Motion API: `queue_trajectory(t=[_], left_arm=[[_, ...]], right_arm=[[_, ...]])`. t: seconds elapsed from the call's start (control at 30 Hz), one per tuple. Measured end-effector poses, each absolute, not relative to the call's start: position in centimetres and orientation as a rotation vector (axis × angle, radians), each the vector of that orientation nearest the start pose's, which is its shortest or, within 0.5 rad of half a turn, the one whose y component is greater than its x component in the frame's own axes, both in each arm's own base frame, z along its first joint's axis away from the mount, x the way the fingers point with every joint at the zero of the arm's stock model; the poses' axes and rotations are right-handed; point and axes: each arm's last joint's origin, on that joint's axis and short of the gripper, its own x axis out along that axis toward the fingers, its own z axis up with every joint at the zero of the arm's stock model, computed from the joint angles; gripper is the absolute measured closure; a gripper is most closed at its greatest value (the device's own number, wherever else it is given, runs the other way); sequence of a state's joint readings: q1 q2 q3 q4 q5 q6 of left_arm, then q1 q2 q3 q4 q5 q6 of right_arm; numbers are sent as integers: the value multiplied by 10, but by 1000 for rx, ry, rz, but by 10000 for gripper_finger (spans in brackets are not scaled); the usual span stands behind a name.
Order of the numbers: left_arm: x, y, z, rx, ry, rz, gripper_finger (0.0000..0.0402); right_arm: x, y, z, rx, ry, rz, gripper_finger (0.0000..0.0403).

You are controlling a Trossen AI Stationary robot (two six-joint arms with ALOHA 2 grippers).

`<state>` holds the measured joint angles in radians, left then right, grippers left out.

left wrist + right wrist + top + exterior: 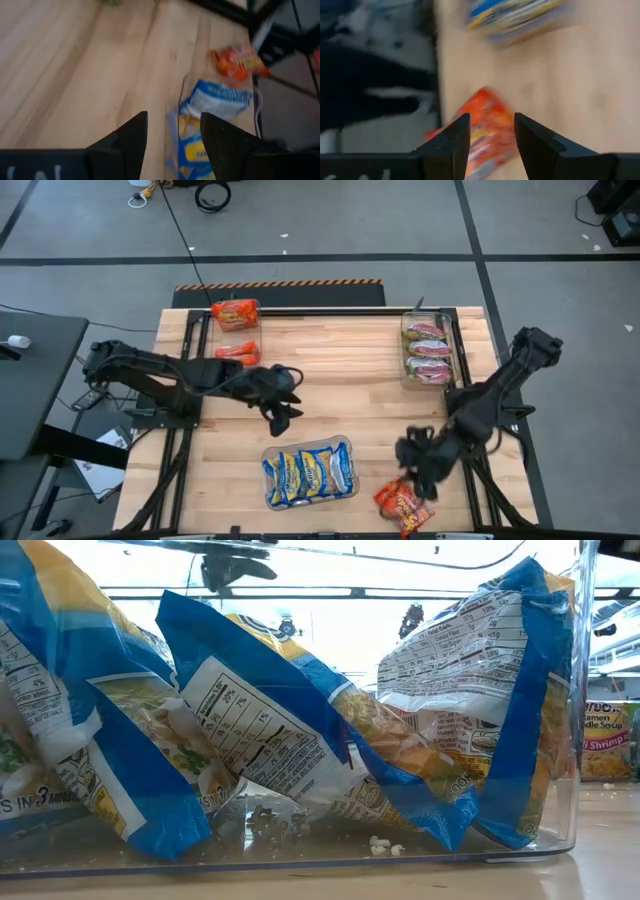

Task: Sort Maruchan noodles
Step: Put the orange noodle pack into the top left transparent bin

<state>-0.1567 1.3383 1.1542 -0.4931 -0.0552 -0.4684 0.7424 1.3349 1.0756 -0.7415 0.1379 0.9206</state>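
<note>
While the right gripper (418, 468) hangs, jaws apart and empty, over the orange-red packet (402, 505) at the table's near right corner | step: pickup; next: descend, clamp | left gripper (281, 412) mid-table, jaws apart.

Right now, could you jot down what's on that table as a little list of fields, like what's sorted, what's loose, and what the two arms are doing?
Table: wooden top, three clear bins
Near bin: blue packets
Far left bin: orange packets
Far right bin: green/pink packets
Loose: one orange packet, near right corner
Right tool: open, just above the loose packet
Left tool: open, empty, over bare wood mid-table
</note>
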Motion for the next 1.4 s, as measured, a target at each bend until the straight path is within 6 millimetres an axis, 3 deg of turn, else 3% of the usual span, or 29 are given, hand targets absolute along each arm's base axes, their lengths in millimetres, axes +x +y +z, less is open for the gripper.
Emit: queue_trajectory(t=[0.17,0.33,0.5,0.6,0.83,1.13,1.27,1.4], left_arm=[[286,-54,318,-386,594,133,214],[286,-55,319,-426,582,154,214],[286,-55,319,-465,578,170,214],[286,-55,319,-481,577,174,214],[282,-63,316,-475,634,119,214],[274,-70,305,-552,798,94,214],[273,-68,300,-528,832,125,214],[275,-53,299,-471,832,165,214]], right_arm=[[201,215,245,340,1113,314,245],[216,249,201,274,1180,465,246],[220,255,158,138,1300,430,246],[226,247,149,77,1327,374,246],[252,193,154,-187,1272,132,246],[298,78,159,-473,1318,-76,246],[319,23,173,-426,1266,-224,246],[326,-7,208,-248,1156,-273,246]])
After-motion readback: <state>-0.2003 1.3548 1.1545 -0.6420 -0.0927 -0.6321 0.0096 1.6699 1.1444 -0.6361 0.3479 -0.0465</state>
